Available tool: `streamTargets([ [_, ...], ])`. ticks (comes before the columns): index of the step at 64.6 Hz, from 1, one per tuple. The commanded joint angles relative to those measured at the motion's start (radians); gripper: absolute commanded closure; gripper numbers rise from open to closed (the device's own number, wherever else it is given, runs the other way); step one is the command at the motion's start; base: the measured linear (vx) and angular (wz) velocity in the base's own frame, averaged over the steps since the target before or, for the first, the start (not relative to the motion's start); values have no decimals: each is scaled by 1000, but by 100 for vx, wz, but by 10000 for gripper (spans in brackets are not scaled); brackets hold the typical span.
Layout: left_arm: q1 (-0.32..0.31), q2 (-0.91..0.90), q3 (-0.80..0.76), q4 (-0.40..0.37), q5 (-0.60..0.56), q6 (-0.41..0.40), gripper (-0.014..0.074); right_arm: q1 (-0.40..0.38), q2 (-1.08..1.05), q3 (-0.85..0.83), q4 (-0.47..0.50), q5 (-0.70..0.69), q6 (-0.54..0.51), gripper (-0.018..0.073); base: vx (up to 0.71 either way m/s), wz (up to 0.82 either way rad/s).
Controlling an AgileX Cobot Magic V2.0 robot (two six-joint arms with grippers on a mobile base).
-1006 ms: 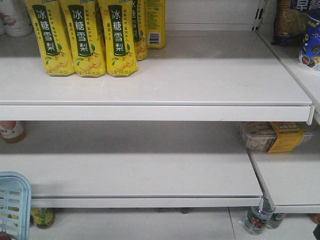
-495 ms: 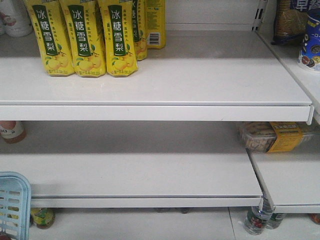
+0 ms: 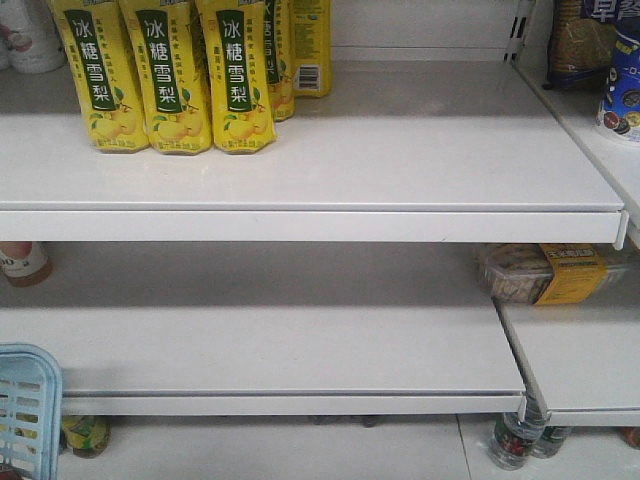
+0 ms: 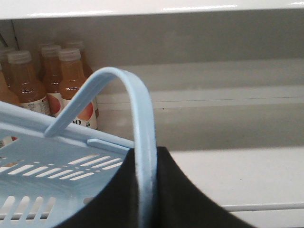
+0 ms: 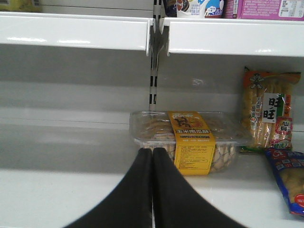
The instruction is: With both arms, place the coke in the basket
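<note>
The coke is not in any view. The light blue basket [image 3: 25, 410] shows only its corner at the bottom left of the front view. In the left wrist view its slotted wall [image 4: 42, 166] fills the lower left, and one loop handle [image 4: 142, 118] arches up. My left gripper [image 4: 146, 154] is shut on that handle, one black finger on each side. My right gripper [image 5: 152, 151] is shut and empty, pointing at the left part of a clear snack box [image 5: 190, 137]. Neither arm shows in the front view.
Yellow pear-drink bottles [image 3: 165, 75] stand on the upper shelf [image 3: 400, 150]. The clear snack box [image 3: 545, 272] lies on the lower right shelf, with snack bags [image 5: 268, 116] beside it. Orange juice bottles [image 4: 71, 80] stand behind the basket. Water bottles [image 3: 515, 440] stand on the floor.
A small dark shape at the front view's bottom right corner has gone out of view. The basket corner and shelves have not visibly moved.
</note>
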Motion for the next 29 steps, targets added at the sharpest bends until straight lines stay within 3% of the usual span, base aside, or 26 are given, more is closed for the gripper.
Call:
streamTargets([
  [1,0,-22,-31,26,-169,14,603,-5,-13,8,-13,-67,-2,569,0,0],
  [29,0,-22,-31,26,-169,14,603,-5,-13,8,-13,-67,-2,569,0,0],
])
